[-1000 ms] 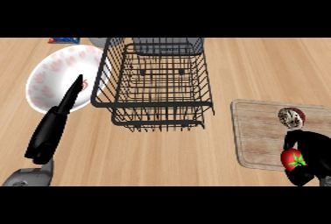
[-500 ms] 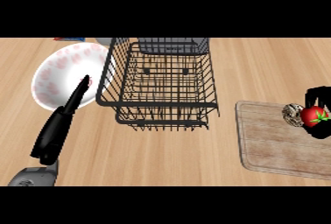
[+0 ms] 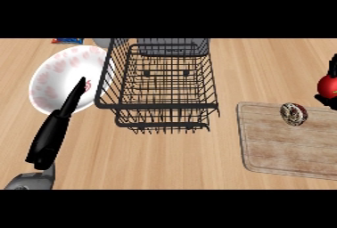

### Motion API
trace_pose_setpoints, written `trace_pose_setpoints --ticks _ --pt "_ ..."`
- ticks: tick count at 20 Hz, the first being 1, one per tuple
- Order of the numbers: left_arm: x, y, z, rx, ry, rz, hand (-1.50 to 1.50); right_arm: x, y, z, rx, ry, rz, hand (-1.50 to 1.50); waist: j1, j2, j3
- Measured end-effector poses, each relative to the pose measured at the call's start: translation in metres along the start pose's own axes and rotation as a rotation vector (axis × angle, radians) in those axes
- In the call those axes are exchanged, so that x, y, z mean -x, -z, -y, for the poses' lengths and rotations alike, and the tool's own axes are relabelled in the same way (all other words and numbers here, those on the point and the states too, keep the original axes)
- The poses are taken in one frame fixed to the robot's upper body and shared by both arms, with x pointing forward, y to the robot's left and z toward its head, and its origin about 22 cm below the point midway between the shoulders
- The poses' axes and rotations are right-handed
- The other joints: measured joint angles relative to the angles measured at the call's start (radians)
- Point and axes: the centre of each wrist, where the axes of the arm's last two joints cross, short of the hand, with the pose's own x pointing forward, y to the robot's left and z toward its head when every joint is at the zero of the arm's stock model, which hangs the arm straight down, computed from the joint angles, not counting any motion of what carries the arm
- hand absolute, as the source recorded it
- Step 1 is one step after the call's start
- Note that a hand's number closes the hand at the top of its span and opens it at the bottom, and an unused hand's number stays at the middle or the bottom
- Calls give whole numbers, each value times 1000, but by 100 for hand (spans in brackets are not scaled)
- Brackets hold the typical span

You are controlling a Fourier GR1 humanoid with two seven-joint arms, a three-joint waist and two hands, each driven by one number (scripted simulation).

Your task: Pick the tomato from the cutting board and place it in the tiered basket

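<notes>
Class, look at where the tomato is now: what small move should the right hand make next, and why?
Probably carry the tomato leftward toward the tiered basket. The right hand holds it off the cutting board, at the view's right edge, not yet over the basket.

Tomato (image 3: 328, 85): red, round, at view's right edge, off the cutting board (image 3: 289, 147). Tiered basket (image 3: 161, 84): black wire, upright on counter, left of the board.

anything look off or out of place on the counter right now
Nothing looks spilled, tipped or damaged. The black wire tiered basket stands upright, the white plate with pink spots lies beside it, and a small round patterned item sits on the wooden cutting board. The red tomato is held at the right edge.
</notes>
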Motion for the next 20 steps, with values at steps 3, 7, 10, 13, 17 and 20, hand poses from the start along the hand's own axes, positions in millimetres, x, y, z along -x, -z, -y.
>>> trace_pose_setpoints --ticks 3,7,10,13,17,20 --pt "3 2 2 -3 4 -9 0 -20 4 24 31 18 89 150 -5 0 0" --pt "3 0 2 0 4 -12 0 -56 9 49 68 52 180 150 -5 -1 0" --pt "3 -2 0 0 -2 -9 0 -83 10 58 90 97 235 150 -5 -2 -1" --pt "1 -1 1 -2 -4 -6 0 -115 8 67 94 121 274 150 -6 -2 -1" --pt "-1 1 0 2 2 -2 0 -160 17 76 78 153 293 150 -1 -1 -1" --pt "-1 -1 -1 1 -2 -2 0 -197 24 76 70 176 290 150 2 0 -1"
